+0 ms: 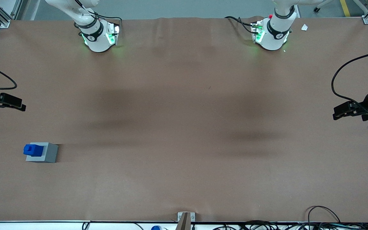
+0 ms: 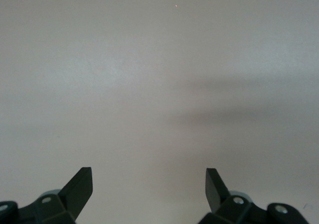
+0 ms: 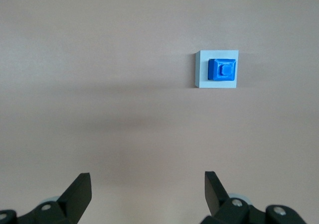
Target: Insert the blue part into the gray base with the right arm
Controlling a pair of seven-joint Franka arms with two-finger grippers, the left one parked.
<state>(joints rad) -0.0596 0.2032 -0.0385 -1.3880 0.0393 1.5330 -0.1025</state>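
Note:
The blue part (image 1: pixel 33 149) sits in the top of the gray base (image 1: pixel 47 154), with its stepped top standing above the recess. The pair stands on the brown table near the working arm's end. In the right wrist view the blue part (image 3: pixel 222 70) shows from above inside the gray base (image 3: pixel 202 70). My right gripper (image 1: pixel 20 106) hangs above the table, farther from the front camera than the base and apart from it. In its own view the gripper (image 3: pixel 148 189) is open and empty, with bare table between the fingers.
The two arm bases (image 1: pixel 99 36) (image 1: pixel 272 35) stand at the table's back edge. A small metal bracket (image 1: pixel 185 218) and loose cables (image 1: pixel 323 214) lie at the front edge. A small white scrap (image 1: pixel 304 27) lies near the parked arm's base.

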